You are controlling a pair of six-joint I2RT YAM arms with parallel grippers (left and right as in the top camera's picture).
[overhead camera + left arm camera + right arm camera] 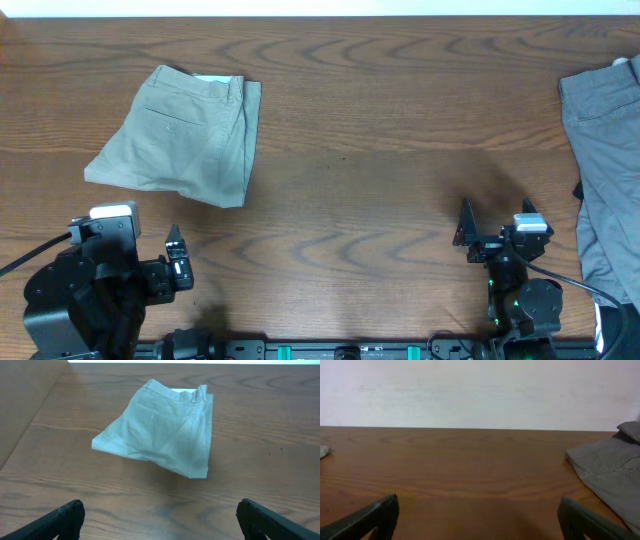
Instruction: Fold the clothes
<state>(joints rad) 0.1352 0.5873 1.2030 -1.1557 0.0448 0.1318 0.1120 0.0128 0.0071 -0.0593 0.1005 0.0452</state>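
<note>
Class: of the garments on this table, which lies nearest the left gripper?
The pale khaki-green shorts, folded on the left side of the table, just beyond the left gripper. The darker grey garments lie far off at the right edge.

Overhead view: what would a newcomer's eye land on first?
The pale khaki shorts, a rumpled wedge with the waistband toward the far side, lie alone on the left half of the dark wood table. Darker grey garments lie at the right edge of the view. The left gripper and right gripper sit open near the front edge, holding nothing.
</note>
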